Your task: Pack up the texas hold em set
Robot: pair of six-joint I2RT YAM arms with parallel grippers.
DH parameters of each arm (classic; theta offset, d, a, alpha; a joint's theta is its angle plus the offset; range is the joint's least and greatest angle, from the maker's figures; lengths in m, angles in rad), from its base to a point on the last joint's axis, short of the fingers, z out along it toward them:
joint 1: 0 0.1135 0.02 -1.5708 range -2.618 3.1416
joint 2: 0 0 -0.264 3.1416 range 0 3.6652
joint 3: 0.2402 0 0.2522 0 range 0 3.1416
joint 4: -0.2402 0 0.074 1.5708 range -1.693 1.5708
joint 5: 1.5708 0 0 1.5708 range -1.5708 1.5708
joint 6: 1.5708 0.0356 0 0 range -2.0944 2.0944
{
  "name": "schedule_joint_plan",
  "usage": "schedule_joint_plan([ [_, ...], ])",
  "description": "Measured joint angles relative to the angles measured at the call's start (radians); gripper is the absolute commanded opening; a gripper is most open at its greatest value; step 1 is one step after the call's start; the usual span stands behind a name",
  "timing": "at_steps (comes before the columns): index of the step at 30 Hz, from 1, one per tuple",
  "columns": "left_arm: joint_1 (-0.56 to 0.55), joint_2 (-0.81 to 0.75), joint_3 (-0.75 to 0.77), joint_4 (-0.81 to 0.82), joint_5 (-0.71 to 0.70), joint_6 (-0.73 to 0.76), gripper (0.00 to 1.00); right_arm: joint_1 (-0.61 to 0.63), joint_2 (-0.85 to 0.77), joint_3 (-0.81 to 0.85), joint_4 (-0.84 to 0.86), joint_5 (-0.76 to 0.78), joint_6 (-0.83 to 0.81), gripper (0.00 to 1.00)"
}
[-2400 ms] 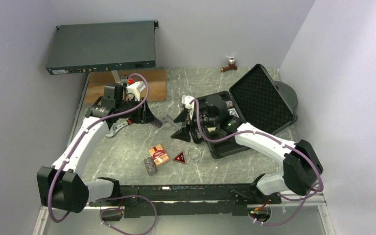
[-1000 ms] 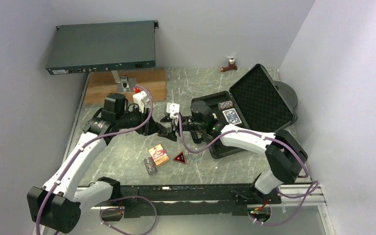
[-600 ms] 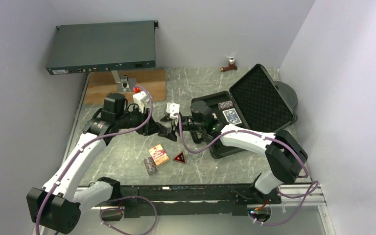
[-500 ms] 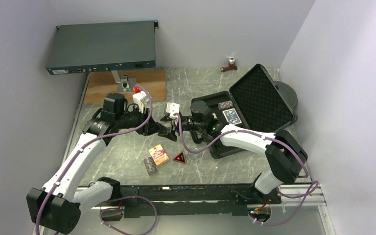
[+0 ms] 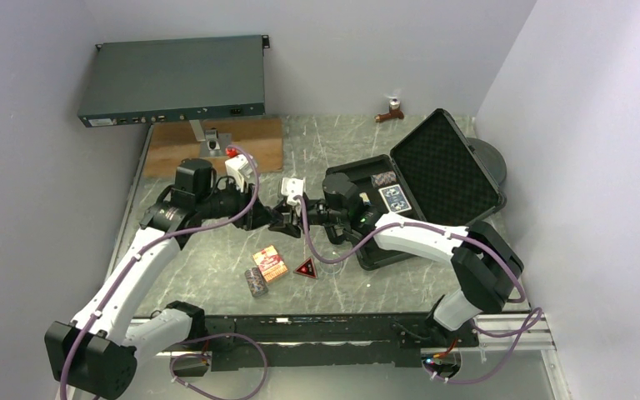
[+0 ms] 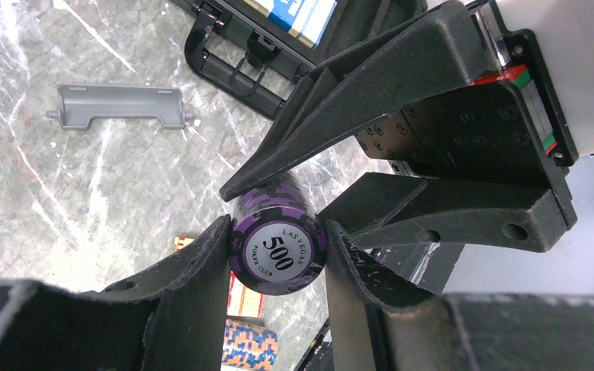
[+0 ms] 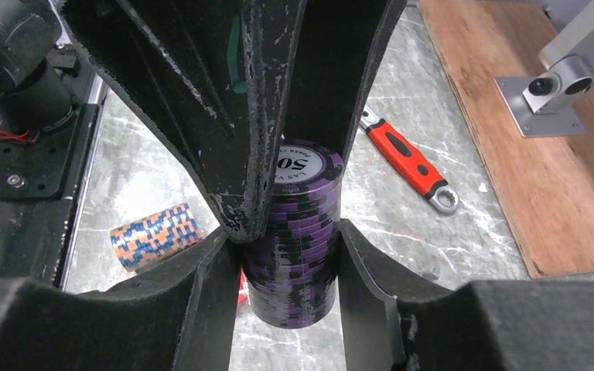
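A stack of purple-and-black poker chips hangs above the table's middle, lying sideways. My left gripper is shut on its end with the "500" face. My right gripper comes from the opposite side, and its fingers press the same stack on both sides. In the top view the two grippers meet tip to tip. The black case lies open at the right with a blue card box in it. A red-orange card box, a red triangle and an orange-blue chip stack lie on the table below.
A red-handled wrench lies near a wooden board at the back left. A grey rack unit leans on the back wall. A grey handle piece lies by the case. A dark round spool sits behind the lid.
Both arms moved in from a little apart and met over the middle. In the last half second the right jaws narrowed onto the chip stack; the left grip is unchanged.
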State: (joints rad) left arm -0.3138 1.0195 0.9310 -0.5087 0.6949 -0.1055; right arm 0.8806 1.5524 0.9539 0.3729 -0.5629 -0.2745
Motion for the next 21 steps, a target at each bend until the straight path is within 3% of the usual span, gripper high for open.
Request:
schedule_joint_plan([
  [3,0.0,-0.005,-0.004,-0.001,-0.007,-0.002,0.18,0.0,0.0,0.0,-0.006,-0.005,-0.005,0.09],
  [6,-0.005,-0.011,-0.008,-0.001,-0.021,-0.005,0.51,0.0,0.0,0.0,-0.011,-0.007,-0.009,0.05],
  [8,-0.008,-0.021,-0.011,0.0,-0.035,-0.008,0.79,0.002,0.0,0.001,-0.012,-0.008,-0.012,0.04],
  [10,-0.008,-0.037,-0.013,0.003,-0.065,-0.007,0.91,0.002,-0.003,0.0,-0.031,-0.006,-0.013,0.02],
  [13,-0.005,-0.082,-0.017,0.02,-0.117,-0.008,0.99,0.0,-0.004,0.0,-0.084,0.01,-0.014,0.0],
  [21,-0.002,-0.197,-0.032,0.051,-0.278,-0.011,1.0,-0.009,-0.025,0.0,-0.158,0.089,0.014,0.0],
])
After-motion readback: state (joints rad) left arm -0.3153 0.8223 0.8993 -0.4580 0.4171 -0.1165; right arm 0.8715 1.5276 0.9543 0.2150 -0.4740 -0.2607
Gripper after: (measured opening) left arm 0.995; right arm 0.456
